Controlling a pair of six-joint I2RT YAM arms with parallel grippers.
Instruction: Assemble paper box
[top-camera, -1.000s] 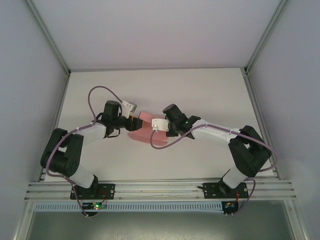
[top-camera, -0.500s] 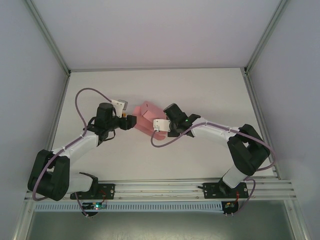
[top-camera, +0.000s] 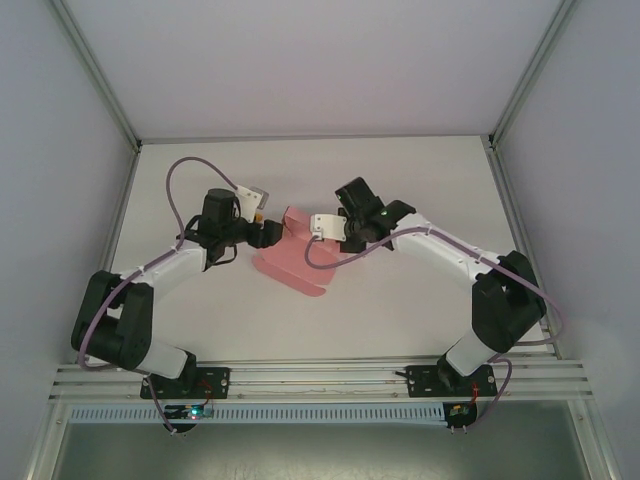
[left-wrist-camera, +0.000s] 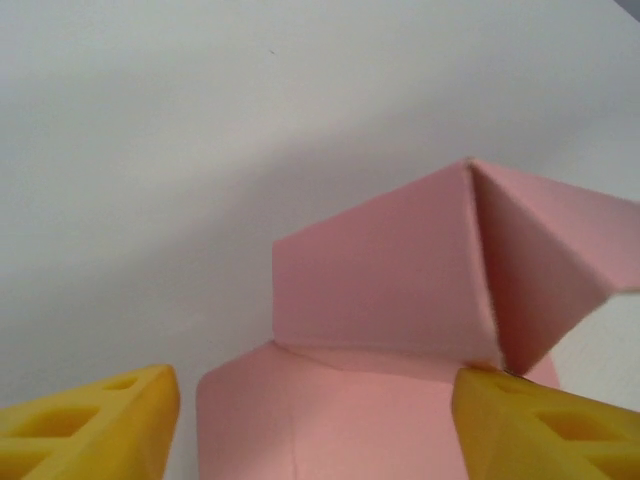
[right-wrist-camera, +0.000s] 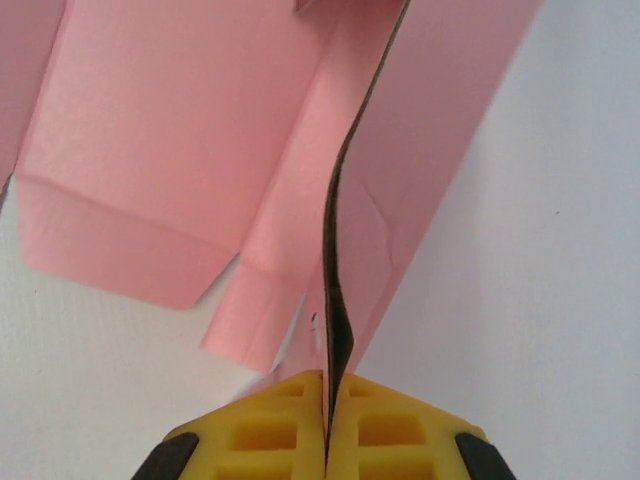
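Paper box (top-camera: 290, 262) lies near the middle of the counter (top-camera: 430, 180), between the two arms. It is not yet a box but a pink die-cut card, part flat and part lifted. Its near portion slopes down toward the near edge of the counter, while the far portion stands raised.

The right gripper (top-camera: 312, 232) has its fingers pressed together on one edge of the card. The right wrist view (right-wrist-camera: 327, 420) shows that edge running upright between the yellow pads, with panels and a small tab hanging to the left. This grip seems meant to anchor the sheet and keep a wall upright while the other arm works.

The left gripper (top-camera: 268, 232) faces it from the left side with its fingers apart, holding nothing. In the left wrist view (left-wrist-camera: 320, 430) they straddle a panel folded up along a crease. The right-hand finger touches the base of that fold, probably ready to press or pinch it.

The counter around the card is bare. The right arm's purple cable (top-camera: 322, 268) droops across the card's near part and could snag a flap.
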